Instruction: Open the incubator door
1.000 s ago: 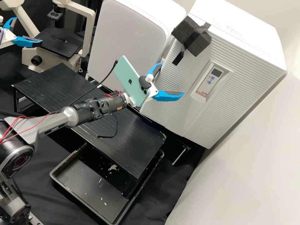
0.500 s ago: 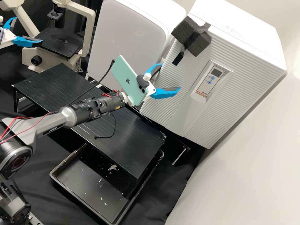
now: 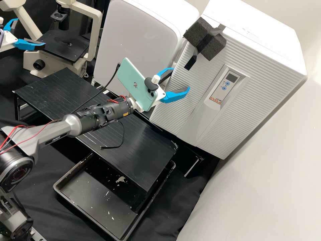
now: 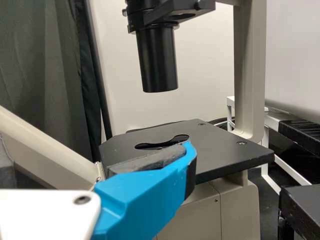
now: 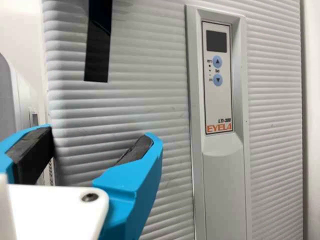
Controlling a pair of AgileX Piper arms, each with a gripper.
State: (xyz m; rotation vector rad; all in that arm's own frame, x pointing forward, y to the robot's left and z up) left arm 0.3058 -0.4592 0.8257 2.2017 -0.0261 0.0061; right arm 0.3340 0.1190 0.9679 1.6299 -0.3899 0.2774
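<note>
Microscope (image 3: 63,49) left — incubator (image 3: 250,93) right

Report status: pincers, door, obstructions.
Right blue-fingered pincer open, near shut white ribbed incubator door. Left blue-fingered pincer open, by beige microscope. Possible obstruction: black foam piece.

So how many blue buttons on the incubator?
2, both on the front panel of the incubator: the up-arrow button beside the dark display, and the down-arrow button, one farther from the display.

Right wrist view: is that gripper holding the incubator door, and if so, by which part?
Nothing is held: the right gripper stands open near the side edge of the incubator door, its fingers well apart.
</note>
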